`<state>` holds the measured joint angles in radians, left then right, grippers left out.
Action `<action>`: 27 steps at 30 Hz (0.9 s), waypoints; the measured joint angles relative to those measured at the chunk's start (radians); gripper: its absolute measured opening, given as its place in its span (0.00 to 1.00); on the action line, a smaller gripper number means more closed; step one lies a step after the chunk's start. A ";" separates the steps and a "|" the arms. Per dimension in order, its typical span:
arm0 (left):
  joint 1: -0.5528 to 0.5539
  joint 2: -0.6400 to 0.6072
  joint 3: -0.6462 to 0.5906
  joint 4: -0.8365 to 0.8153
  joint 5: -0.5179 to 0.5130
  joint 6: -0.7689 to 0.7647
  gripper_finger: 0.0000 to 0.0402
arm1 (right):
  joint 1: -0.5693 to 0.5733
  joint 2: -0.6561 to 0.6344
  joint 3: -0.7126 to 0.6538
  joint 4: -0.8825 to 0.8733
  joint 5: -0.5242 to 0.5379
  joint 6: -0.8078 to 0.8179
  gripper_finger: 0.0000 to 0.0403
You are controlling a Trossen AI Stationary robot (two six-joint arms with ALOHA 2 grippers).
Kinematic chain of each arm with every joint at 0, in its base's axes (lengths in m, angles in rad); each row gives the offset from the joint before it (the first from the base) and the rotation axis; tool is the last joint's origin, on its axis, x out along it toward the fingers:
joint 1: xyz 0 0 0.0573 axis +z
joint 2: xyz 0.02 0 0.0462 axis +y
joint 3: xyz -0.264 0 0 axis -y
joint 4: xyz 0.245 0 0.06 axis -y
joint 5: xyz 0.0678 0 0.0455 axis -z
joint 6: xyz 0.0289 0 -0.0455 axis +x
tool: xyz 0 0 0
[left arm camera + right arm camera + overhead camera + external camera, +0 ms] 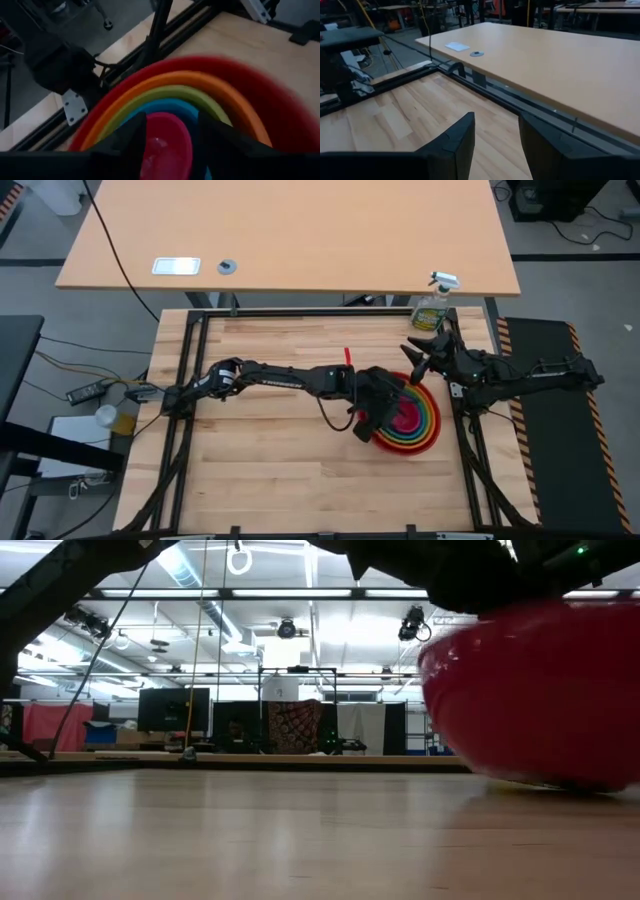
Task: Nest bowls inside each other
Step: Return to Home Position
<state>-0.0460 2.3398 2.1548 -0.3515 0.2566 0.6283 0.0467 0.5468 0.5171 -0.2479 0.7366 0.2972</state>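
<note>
Five bowls sit nested at the table's right: red (pixel 260 85) outermost, then orange (pixel 200 80), lime green (pixel 175 94), blue (pixel 170 106) and pink (pixel 167 142) innermost. The stack (pixel 425 425) rests on the red bowl's base (pixel 540 690). My left gripper (pixel 390 410) hovers open over the stack's left side. In its wrist view the left gripper (pixel 170 150) has a finger on either side of the pink bowl, above it and not touching. My right gripper (pixel 415 360) waits open beyond the stack, with nothing between its fingers in its own view (pixel 495 145).
A green spray bottle (pixel 432 305) stands at the table's far right corner. A small red piece sticks out at my left arm's wrist. Black frame rails (pixel 470 440) edge the table. Bare wood (pixel 270 460) stretches left and near of the stack.
</note>
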 joint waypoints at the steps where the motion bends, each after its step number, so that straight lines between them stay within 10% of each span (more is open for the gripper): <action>1: -0.001 0.000 0.000 0.006 0.001 -0.007 0.44 | 0.000 0.000 0.000 0.001 0.005 0.000 0.40; 13: -0.003 0.000 0.000 -0.063 -0.040 -0.029 0.43 | 0.000 0.001 0.000 0.012 0.119 0.037 0.40; 27: -0.064 -0.107 0.001 -0.201 -0.334 0.060 0.39 | 0.035 -0.081 0.000 -0.080 0.139 0.051 0.40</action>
<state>-0.1097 2.2329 2.1557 -0.5529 -0.0777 0.6884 0.0821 0.4658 0.5175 -0.3277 0.8751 0.3479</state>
